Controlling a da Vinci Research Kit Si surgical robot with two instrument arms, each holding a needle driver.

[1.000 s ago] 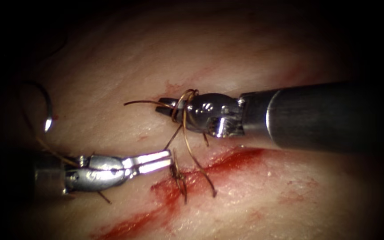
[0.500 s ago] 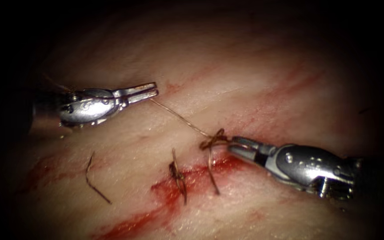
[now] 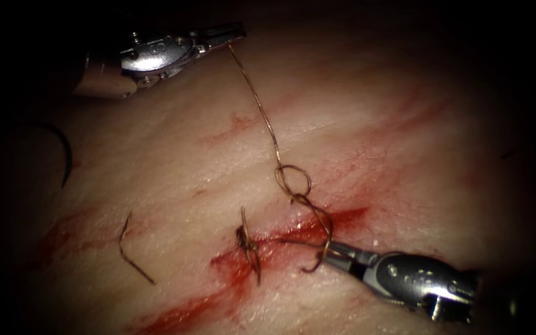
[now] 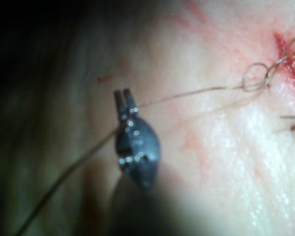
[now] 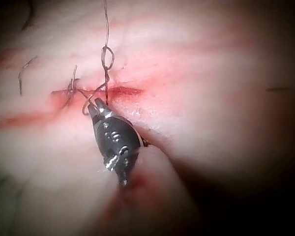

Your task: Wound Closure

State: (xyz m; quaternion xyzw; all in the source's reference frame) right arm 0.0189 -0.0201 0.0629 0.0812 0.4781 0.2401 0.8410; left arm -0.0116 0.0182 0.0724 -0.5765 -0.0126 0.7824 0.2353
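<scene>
My left tool (image 3: 234, 32) is at the upper left, left of the cut, jaws shut on the thread (image 3: 262, 105). The thread slopes down to an open loop (image 3: 293, 183) just above the cut (image 3: 218, 282). From the loop it twists on to my right tool (image 3: 337, 252), which comes in from the lower right, jaws shut on the thread's short end at the cut's edge. The curved needle (image 3: 69, 155) lies free on the tissue at far left, held by neither tool. The left wrist view has the left tool (image 4: 124, 97) gripping thread (image 4: 187, 93). The right wrist view has the right tool (image 5: 94, 105) below the loop (image 5: 107, 56).
An earlier stitch with short cut ends (image 3: 249, 245) sits across the cut, left of the right tool. A loose cut piece of thread (image 3: 133, 254) lies on the tissue further left. Red fluid (image 3: 175, 316) marks the cut and streaks the tissue (image 3: 404, 105).
My left tool has moved up and away to the upper left, drawing thread out. My right tool has dropped lower onto the cut. The small knot between them now stands as an open loop.
</scene>
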